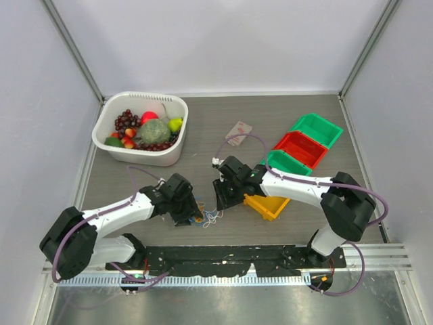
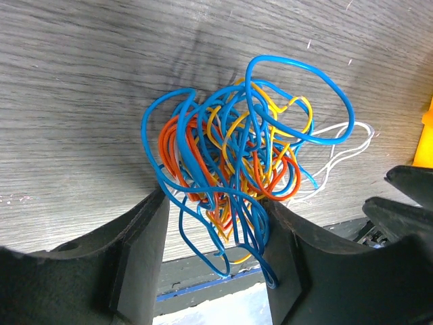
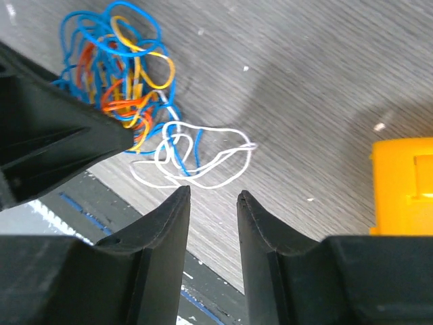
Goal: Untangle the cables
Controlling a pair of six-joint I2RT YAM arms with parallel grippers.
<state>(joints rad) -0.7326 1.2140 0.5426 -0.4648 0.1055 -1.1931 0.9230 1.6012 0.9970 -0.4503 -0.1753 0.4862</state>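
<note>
Cables [image 2: 237, 169] lie bunched at 6 o'clock on the table [image 1: 284, 128]. Left claw [image 2: 215, 203] grips them; right claw [image 3: 212, 195], half open and empty, should pinch just the white loop [image 3: 233, 133].

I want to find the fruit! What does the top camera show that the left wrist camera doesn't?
Only the top view shows the white fruit basket and the red bin. Only the left wrist view shows the cables as separate blue, orange and yellow loops between the left gripper's fingers. Both show the cables, the grey table and the yellow bin.
</note>
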